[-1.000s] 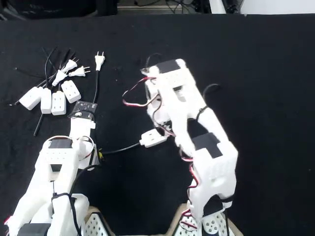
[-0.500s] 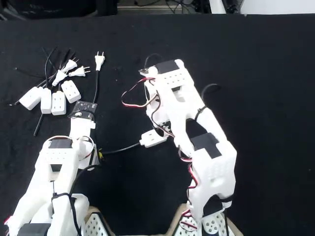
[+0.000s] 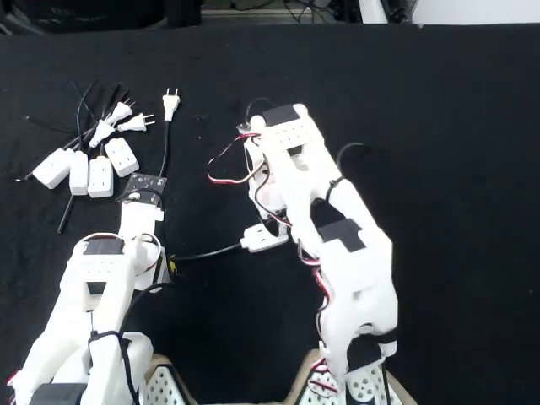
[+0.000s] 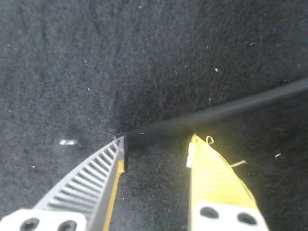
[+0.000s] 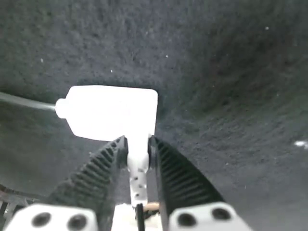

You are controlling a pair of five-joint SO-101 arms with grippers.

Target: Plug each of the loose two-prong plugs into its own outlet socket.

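Plug (image 5: 138, 161): white, pinched in the right gripper (image 5: 137, 143). The jaws are clamped tight on its narrow body, with a ribbed pad on each side. Its long axis runs straight out along the gripper, nose toward the socket (image 5: 113, 113).

The plug tip touches the socket's long edge, at the end away from the socket's lead (image 3: 207, 251). The prongs are hidden, so I can't tell whether they are in.

From above, the socket lies flat on the black table (image 3: 456, 126), tucked against the right arm. Its long axis runs roughly across the table, slightly tilted. The lead leaves the end facing the left arm and runs to that arm's wrist.

Left gripper (image 4: 156, 141): well to the left of the socket, low over the cloth. Jaws are spread apart and hold nothing. A black cable (image 4: 226, 109) lies across just past the fingertips, close to or touching them. I can't say which cable it is.

Past the left gripper, on the far-left side from the socket:
- Loose plugs (image 3: 171, 103): one lies alone, prongs pointing away from the arms. Three more are bunched further left, prongs pointing up-right.
- Spare sockets (image 3: 100, 175): four white ones side by side in a fanned row, just below those plugs.
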